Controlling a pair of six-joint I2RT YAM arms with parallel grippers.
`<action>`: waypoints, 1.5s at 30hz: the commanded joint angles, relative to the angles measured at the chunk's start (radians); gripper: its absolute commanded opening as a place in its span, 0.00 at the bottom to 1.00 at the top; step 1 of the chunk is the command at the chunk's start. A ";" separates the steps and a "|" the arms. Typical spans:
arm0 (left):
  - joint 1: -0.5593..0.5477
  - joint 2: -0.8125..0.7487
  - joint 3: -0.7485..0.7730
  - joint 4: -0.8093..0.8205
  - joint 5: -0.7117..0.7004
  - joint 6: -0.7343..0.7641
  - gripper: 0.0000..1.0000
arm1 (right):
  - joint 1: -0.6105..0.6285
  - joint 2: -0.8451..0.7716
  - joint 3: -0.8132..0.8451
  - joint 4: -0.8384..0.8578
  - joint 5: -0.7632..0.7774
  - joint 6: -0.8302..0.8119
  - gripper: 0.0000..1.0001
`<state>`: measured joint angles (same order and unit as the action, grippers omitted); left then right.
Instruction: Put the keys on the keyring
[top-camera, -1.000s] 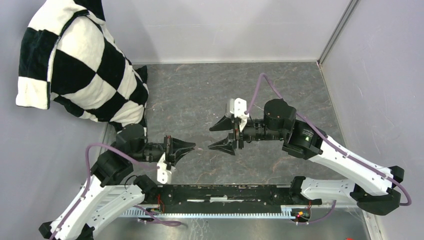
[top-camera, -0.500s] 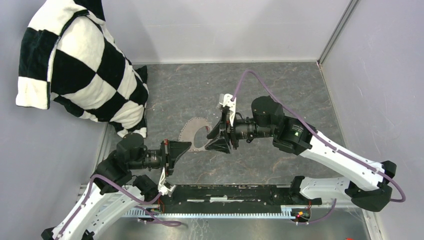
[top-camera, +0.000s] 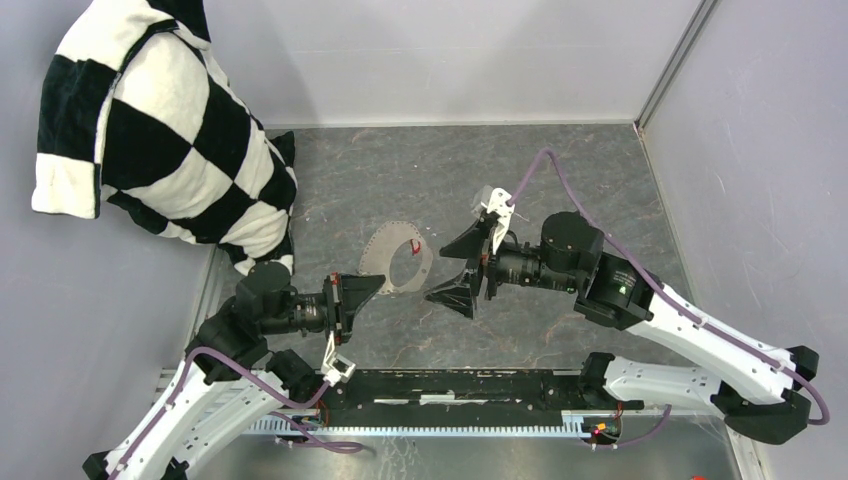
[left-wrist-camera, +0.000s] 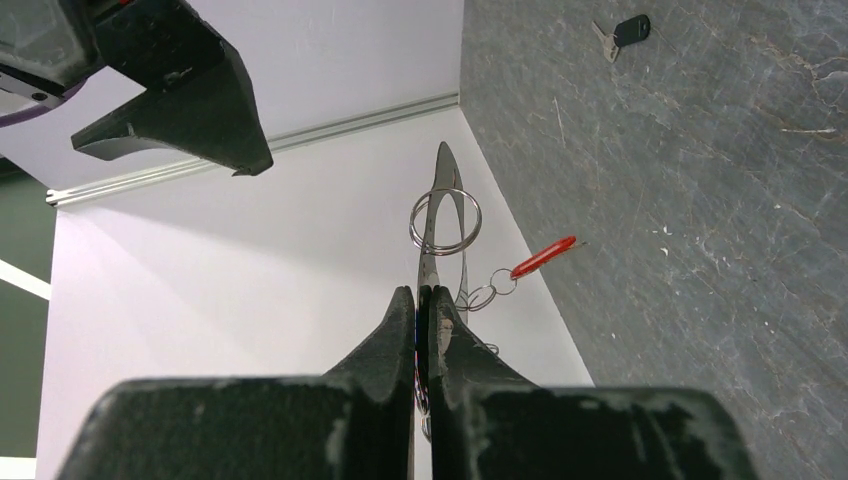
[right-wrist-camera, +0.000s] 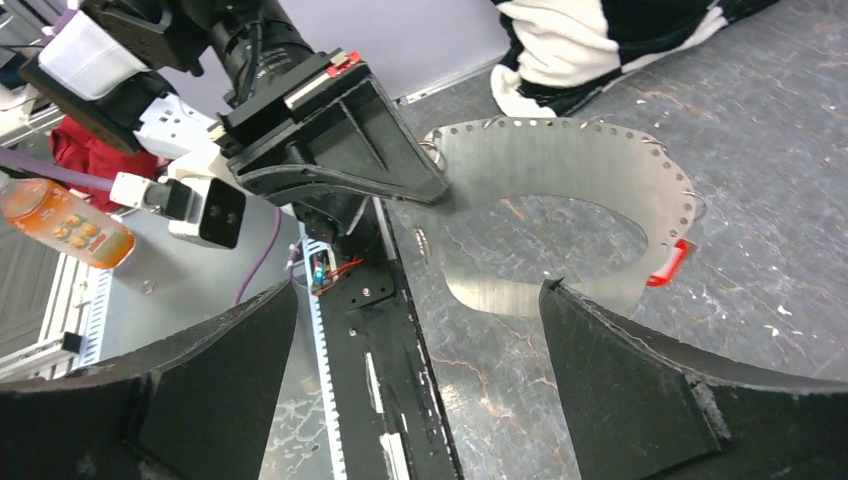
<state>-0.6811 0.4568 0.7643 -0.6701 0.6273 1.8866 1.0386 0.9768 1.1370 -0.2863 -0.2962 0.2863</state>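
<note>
- Apparently the red-tagged key (left-wrist-camera: 543, 257) already hangs from the keyring (top-camera: 395, 262) by a small split ring (left-wrist-camera: 445, 210), while the black-headed key (left-wrist-camera: 626, 31) lies loose on the table (left-wrist-camera: 700, 200), at the upper right of the left wrist view. I judge the step in hand to be fetching that second key.
- To do it well, the free arm should come down on the black head from above, with a finger on each flat side. That leaves the metal blade and its hole sticking clear for threading.
- Meanwhile the keyring should be held level and still in mid-air, rim holes facing the other arm. A loose plate would swing the hanging key into the way.
- The left gripper (top-camera: 372, 288) has its fingers pressed together on the edge of the keyring, a flat silvery crescent with holes round its rim. It sits just left of centre in the top view.
- The right gripper (top-camera: 433, 277) stands with its jaws spread wide and holds nothing. Its tips sit just beside the keyring's right edge, one on each side, and I see no contact.
- The top view does not show the black-headed key, so its distance from the right gripper cannot be told.
</note>
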 joint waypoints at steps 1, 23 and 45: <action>0.000 0.001 0.024 0.066 0.004 0.037 0.02 | -0.005 0.019 0.038 -0.001 0.084 -0.026 0.98; 0.000 0.015 0.048 0.012 -0.008 -0.017 0.02 | -0.003 0.234 0.168 -0.085 -0.127 -0.158 0.73; 0.000 -0.012 0.059 -0.089 0.026 0.004 0.02 | -0.003 0.135 0.078 -0.053 -0.024 -0.105 0.84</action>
<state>-0.6811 0.4545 0.7956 -0.7574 0.6304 1.8793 1.0359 1.1515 1.2205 -0.4129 -0.3511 0.1780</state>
